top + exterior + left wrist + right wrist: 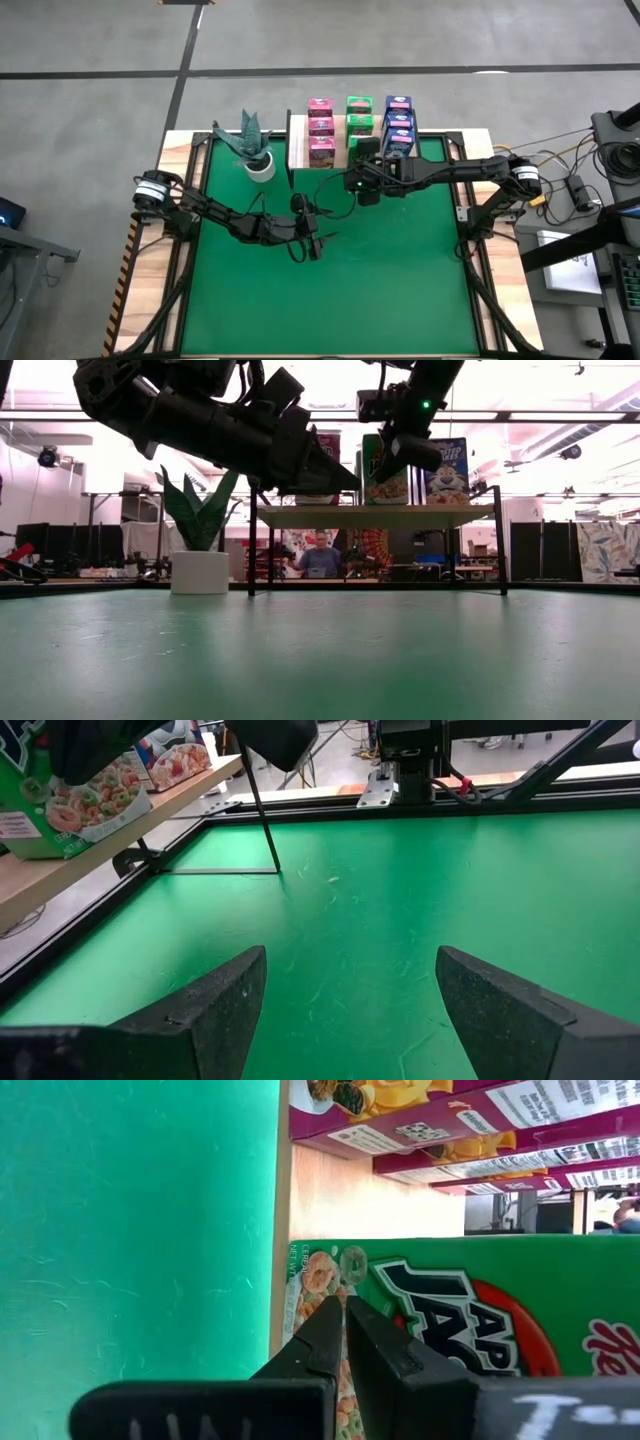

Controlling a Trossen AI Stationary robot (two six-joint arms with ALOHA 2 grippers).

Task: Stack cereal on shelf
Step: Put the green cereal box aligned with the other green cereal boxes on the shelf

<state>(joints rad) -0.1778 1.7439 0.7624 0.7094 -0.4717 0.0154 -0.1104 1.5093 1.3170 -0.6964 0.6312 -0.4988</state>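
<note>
Two arms: seen over the green mat [330,300], everything listed from the left of the frame to the right.
Left gripper [310,245]: found centre-left of the high view, hanging above bare mat with its fingers [215,1010] spread wide and nothing between them.
Plant [252,148]: a spiky one in a white pot, placed upper left of centre, just beside the shelf's left end.
Shelf [298,152]: pale board at upper centre, loaded with cereal in three columns.
Pink boxes [321,128]: stacked on the left part of the board.
Green boxes [359,115]: lined up in the middle column.
Blue boxes [399,122]: set on the right part.
Right gripper [362,160]: parked at the front of the green column, fingers pressed together, tips seen right against a green box front [470,1295]; nothing is held.
</note>
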